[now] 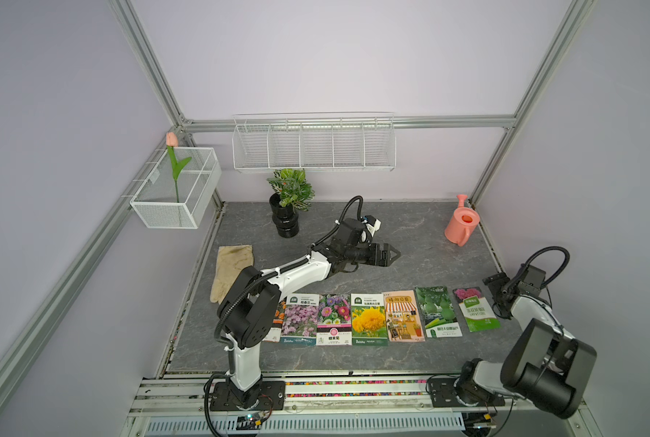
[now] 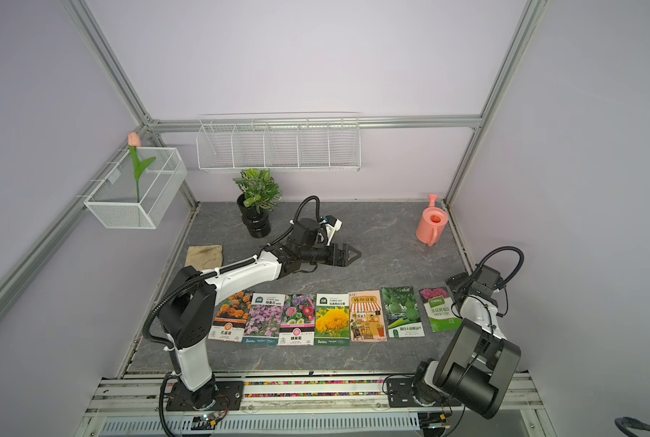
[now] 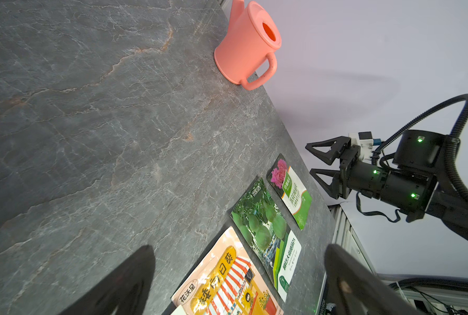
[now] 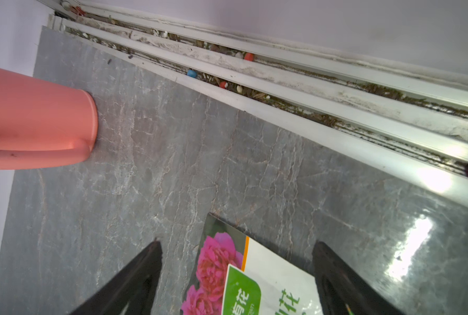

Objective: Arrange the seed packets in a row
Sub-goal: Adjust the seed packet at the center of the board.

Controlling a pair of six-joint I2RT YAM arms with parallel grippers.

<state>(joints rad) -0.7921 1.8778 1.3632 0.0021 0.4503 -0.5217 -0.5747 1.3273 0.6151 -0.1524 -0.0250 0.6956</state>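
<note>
Closest to the lens in both top views rose the right arm (image 2: 475, 363), folded over the front right corner of the tabletop (image 2: 391, 242). Its right gripper (image 3: 310, 159) hung with fingers apart over the far end of the rose packet (image 2: 440, 308); whether they touched it could not be told. Seven seed packets (image 2: 332, 319) lay face up in a row parallel to the front edge. The marigold packet (image 2: 230, 316) lay nearest the left edge, then the pink-flower packet (image 2: 265, 319), mixed-flower packet (image 2: 297, 319), yellow-flower packet (image 2: 332, 314), shop-drawing packet (image 2: 367, 316), gourd packet (image 2: 403, 312) and the rose one. The first five sat edge to edge, while the last two were slightly tilted with slivers of slab between. Behind the row, over mid-tabletop, the left gripper (image 2: 353, 254) hovered with fingers spread wide and empty. The packets looked thin, light, glossy and limp, lying flush on the smooth slab. They would probably skate under a sideways nudge and buckle if pinched mid-face. A short end seemed the best hold, where an edge lifts slightly.
</note>
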